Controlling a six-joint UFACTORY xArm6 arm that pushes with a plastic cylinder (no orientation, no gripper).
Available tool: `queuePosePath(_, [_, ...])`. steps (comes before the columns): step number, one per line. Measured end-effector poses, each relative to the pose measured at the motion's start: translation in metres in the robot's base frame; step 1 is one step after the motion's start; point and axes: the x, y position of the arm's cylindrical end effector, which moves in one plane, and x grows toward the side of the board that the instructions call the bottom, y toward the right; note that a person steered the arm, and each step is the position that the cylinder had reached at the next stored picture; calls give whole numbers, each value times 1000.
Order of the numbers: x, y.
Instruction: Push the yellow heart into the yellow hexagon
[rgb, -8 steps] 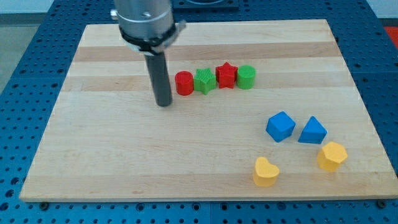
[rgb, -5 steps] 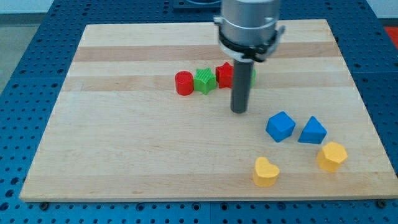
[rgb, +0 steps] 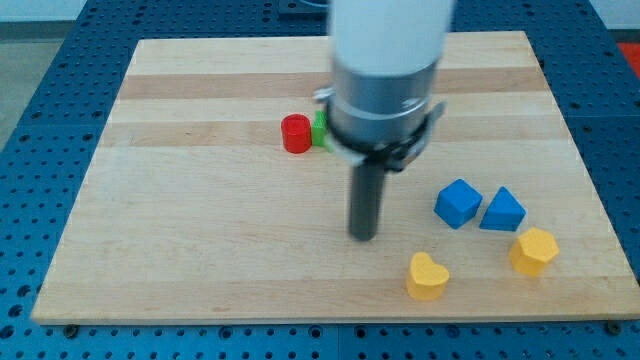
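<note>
1. Now my tip (rgb: 363, 236) rests on the board (rgb: 180, 250), up and to the view's left of the yellow heart (rgb: 427, 277), not touching it.
2. It is a bare rod; nothing is grasped.
3. The yellow hexagon (rgb: 533, 251) lies right of the heart, apart, below two blue blocks (rgb: 458, 203).
4. A red cylinder (rgb: 295, 133) shows behind my arm.

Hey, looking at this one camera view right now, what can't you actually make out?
- Camera view: the green block beside the red cylinder is mostly hidden by the arm; its shape cannot be told.
- Anything else in that row behind the arm is hidden.
- The arm's upper part is blurred and cut off by the view's top.
- My tip shows, up-left of the yellow heart.
</note>
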Motion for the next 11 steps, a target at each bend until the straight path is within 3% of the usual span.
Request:
queuePosePath(1, [45, -20])
queuePosePath(2, [56, 21])
queuePosePath(4, [55, 99])
queuePosePath(5, [55, 109])
queuePosePath(7, [50, 57])
queuePosePath(11, [20, 99])
